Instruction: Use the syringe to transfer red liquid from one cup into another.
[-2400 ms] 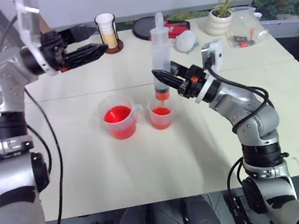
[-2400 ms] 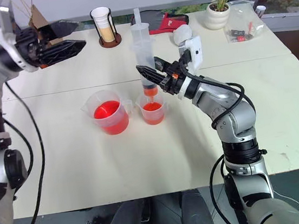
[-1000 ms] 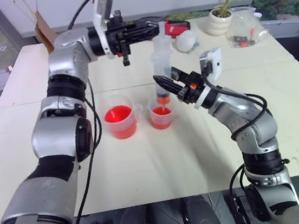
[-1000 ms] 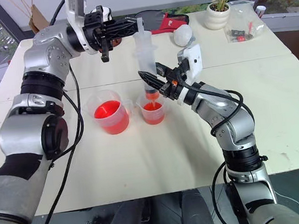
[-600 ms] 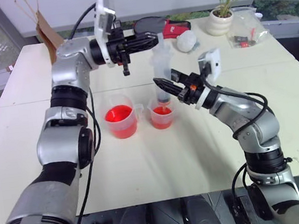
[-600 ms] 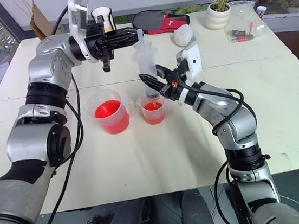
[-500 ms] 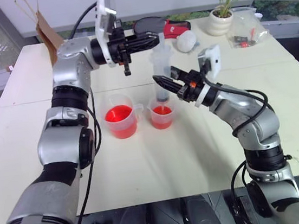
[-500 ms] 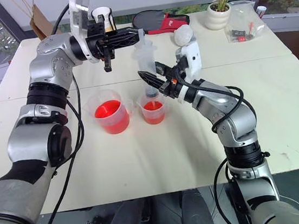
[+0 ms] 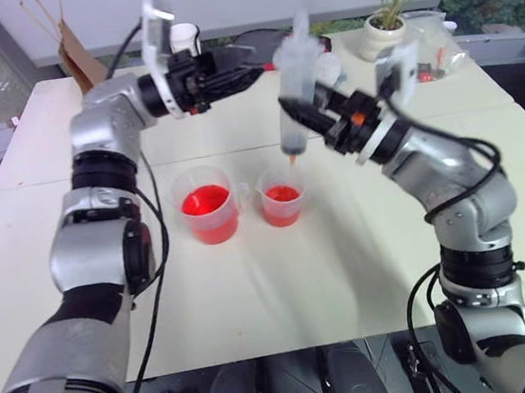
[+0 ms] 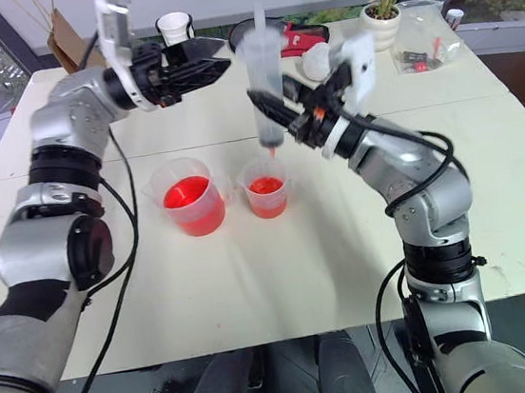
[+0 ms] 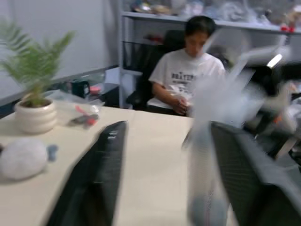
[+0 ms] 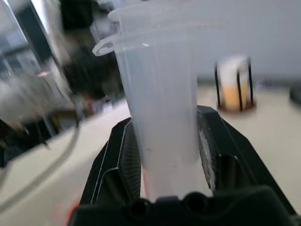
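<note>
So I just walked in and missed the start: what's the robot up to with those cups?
The right gripper is shut on the syringe, holding it upright with its tip just above the smaller cup, which holds some red liquid. The left gripper stands open beside the syringe's top, not gripping it. The larger cup, also with red liquid, sits on the table next to the smaller one.

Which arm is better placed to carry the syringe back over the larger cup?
Right. The right gripper is shut on the syringe, held above the smaller cup; the left gripper hangs open beside it, holding nothing.
</note>
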Motion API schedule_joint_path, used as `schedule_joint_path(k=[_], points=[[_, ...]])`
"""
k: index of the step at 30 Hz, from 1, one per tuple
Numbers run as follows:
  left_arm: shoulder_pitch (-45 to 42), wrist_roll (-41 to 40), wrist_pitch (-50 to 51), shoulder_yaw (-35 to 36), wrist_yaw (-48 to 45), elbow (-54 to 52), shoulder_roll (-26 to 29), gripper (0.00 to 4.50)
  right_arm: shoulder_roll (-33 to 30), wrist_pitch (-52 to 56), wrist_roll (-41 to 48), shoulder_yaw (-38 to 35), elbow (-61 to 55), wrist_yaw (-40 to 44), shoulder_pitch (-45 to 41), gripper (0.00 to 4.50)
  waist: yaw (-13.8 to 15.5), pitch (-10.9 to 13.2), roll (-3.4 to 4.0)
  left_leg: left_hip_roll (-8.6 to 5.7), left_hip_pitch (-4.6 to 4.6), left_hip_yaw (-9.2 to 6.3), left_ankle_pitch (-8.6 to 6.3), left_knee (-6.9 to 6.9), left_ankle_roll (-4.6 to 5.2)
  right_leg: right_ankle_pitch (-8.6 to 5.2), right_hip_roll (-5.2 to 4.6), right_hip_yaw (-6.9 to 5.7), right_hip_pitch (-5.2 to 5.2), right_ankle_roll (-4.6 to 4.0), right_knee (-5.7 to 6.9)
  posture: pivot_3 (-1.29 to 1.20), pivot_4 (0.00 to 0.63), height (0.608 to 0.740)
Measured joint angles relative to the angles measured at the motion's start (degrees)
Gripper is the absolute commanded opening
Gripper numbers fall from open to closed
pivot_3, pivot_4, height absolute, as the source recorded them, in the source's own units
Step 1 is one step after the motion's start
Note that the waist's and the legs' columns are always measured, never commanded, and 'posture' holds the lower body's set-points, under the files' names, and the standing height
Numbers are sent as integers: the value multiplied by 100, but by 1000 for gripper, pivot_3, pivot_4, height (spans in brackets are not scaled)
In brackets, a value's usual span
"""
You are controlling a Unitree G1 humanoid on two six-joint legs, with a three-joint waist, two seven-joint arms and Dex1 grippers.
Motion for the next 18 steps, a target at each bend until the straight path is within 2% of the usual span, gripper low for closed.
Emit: schedule_joint_path(k=[4, 6, 7, 10, 12, 14, 16, 18], points=[[430, -124, 384, 93, 21, -620, 599, 2806, 210, 283, 684, -574, 201, -519, -291, 1341, 5, 0, 1, 1, 0, -2, 1, 0, -2, 0, -1, 2, 0, 0, 2, 0, 150, 739], [940, -220, 738, 102, 48, -1311, 871, 2806, 41, 591, 1064, -1076, 688, -860, -683, 1341, 26, 1, 2, -1, -1, -5, 1, 2, -3, 0, -3, 6, 2, -1, 2, 0, 150, 739], [1221, -267, 905, 91, 67, -1725, 957, 2806, -254, 842, 1175, -1226, 953, -916, -883, 1341, 53, 2, 4, -3, -3, -11, 1, 5, -2, 1, -4, 7, 4, -1, 0, 0, 150, 739], [2354, -487, 1504, -44, 139, -3510, 1270, 2806, -1759, 2052, 1263, -1362, 2023, -826, -1377, 1341, 170, 3, 7, -8, -10, -14, -6, 0, 7, 1, -9, 16, 6, -3, -15, 0, 150, 739], [2891, -667, 1902, -60, 252, -4491, 1457, 2806, -2330, 3041, 1313, -1453, 2775, -790, -1587, 1341, 203, 3, 6, -6, -18, -22, -7, -4, 8, 0, -6, 18, 9, -4, -56, 0, 150, 739], [3206, -879, 2220, -124, 400, -5592, 1662, 2806, -2718, 4243, 1307, -1384, 3654, -710, -1799, 1341, 199, 4, 6, -2, -29, -24, -4, -5, 3, 0, -3, 24, 14, -4, -82, 0, 150, 739], [3444, -927, 2255, -222, 535, -6461, 1938, 2806, -2942, 4976, 1191, -1087, 4308, -578, -1952, 1341, 181, 2, 21, -1, -25, -15, -4, -8, 2, 0, -4, 29, 13, -4, -86, 0, 150, 739], [3719, -877, 2194, -344, 644, -6955, 2072, 2806, -3102, 5266, 1059, -650, 4656, -403, -1958, 1341, 167, 0, 33, 2, -17, -6, -4, -13, 2, 0, -2, 28, 14, -4, -84, 0, 150, 739]])
